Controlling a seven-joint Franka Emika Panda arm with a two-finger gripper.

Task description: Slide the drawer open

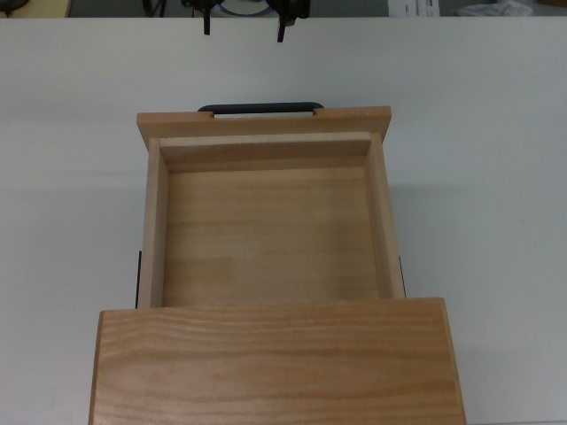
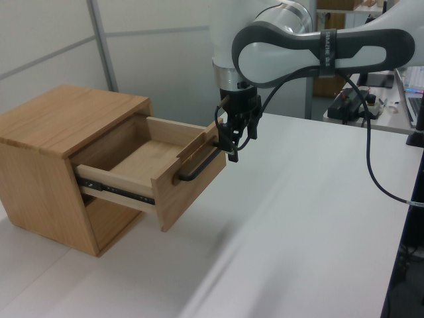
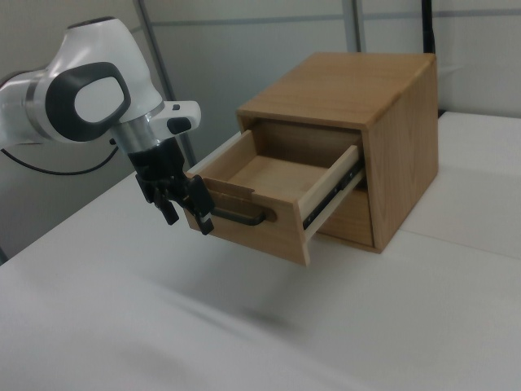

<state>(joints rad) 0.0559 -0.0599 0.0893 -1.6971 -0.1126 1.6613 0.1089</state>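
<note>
Just clear of the drawer front, the claw (image 3: pixel 186 208) is hanging with its two fingers (image 1: pixel 282 32) spread apart and gripping nothing; in the top view both fingertips are showing at the upper edge with open space between them. Nearest to the claw, the black bar handle (image 3: pixel 242 218) is sitting untouched on the front panel, with a visible gap between it and the fingers in the top view. Behind the handle, away from the claw, the drawer (image 1: pixel 266 226) is standing pulled well out of the cabinet (image 2: pixel 63 119), its bare wooden floor exposed and its side rail (image 2: pixel 116 192) showing. Farther from the claw again, the cabinet is resting on the white table (image 2: pixel 298 232). Above the claw, the arm (image 2: pixel 311 53) is reaching in from the left view's right, with a black cable (image 2: pixel 377 179) trailing beneath it.
</note>
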